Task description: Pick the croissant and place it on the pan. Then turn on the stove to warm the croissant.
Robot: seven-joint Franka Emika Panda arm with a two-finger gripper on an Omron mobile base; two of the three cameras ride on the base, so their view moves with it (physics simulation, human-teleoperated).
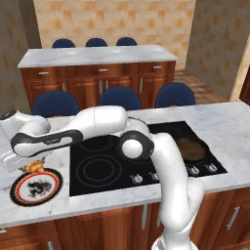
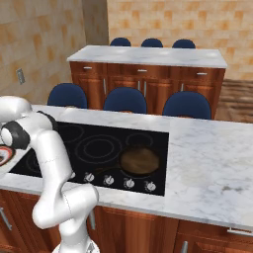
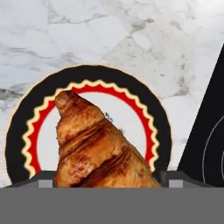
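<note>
Nearest, clamped wide across the croissant by the gripper, one tip against each flank at the thick middle. Looks light, flaky and easily crushed; best squeezed gently there, across the short width, never by the thin horns. Lying over the plate, long axis running away from the hand, tapered end aimed up and left in the hand view, toward the far rim. Beyond, marble counter, then the stove alongside, with the pan on its far burner, well apart.
</note>
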